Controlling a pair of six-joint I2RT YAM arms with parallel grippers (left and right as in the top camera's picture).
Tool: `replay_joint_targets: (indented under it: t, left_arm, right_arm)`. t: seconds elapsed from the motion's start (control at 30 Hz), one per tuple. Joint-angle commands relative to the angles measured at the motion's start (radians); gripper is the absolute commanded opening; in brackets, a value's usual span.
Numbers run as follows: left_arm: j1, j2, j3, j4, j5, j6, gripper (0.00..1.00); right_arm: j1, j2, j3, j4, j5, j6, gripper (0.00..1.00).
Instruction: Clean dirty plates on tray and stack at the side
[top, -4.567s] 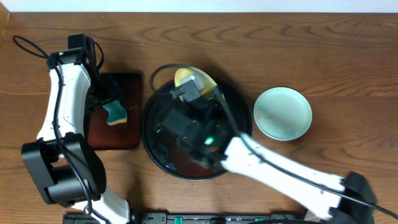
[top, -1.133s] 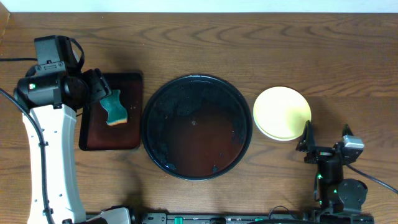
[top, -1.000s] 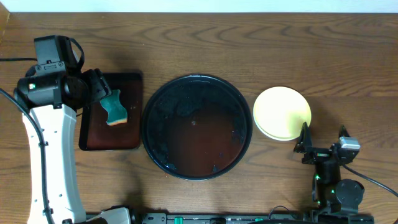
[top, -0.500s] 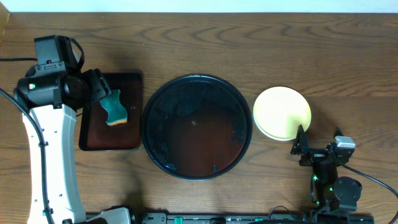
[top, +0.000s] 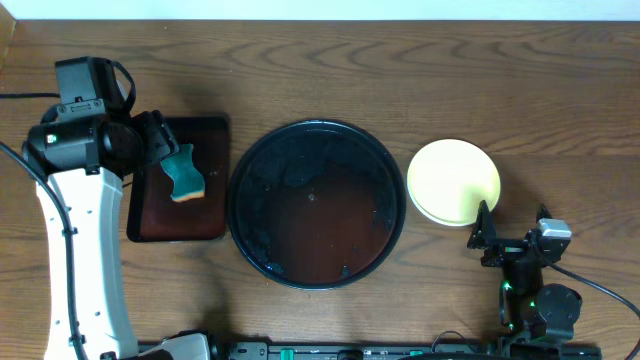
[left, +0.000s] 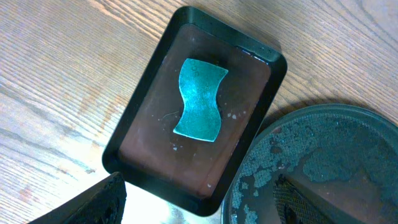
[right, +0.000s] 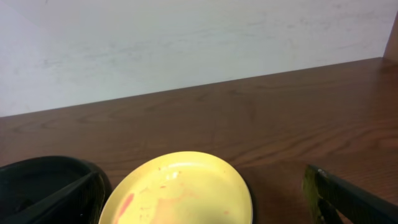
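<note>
The round black tray (top: 240, 160) lies mid-table, wet and with no plate on it; its rim also shows in the left wrist view (left: 323, 155). To its right a pale yellow plate (top: 453, 180) tops a stack, and a pale blue-green rim peeks out beneath it. Faint red smears mark the yellow plate (right: 180, 190). My right gripper (top: 510, 240) stands open just in front of the stack, holding nothing. My left gripper (top: 160, 145) hangs open above the rectangular tray's left side, apart from the sponge (top: 184, 172).
A small rectangular black tray (top: 205, 225) sits left of the round tray and holds a teal sponge (left: 200, 98). Bare wooden table surrounds everything, with a white wall along the far edge (right: 186, 43).
The yellow plate went from the round tray onto the stack, over the blue-green plate, and my right arm withdrew to the front right. Over the last second it edged slightly left, then stopped.
</note>
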Motion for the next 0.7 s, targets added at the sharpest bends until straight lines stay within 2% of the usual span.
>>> replay_joint_targets:
  t: [0.0, 0.37, 0.67]
  left_arm:
    - [0.002, 0.0, 0.01, -0.002, -0.002, 0.006, 0.76]
    - [0.001, -0.026, 0.01, -0.002, -0.002, 0.006, 0.77]
    - [-0.038, -0.297, 0.005, -0.002, -0.002, 0.006, 0.77]
  right_arm:
    - [0.011, -0.007, -0.003, -0.002, -0.008, 0.014, 0.99]
    - [0.011, -0.007, -0.003, -0.002, -0.008, 0.014, 0.99]
    - [0.011, -0.007, -0.003, -0.002, -0.008, 0.014, 0.99]
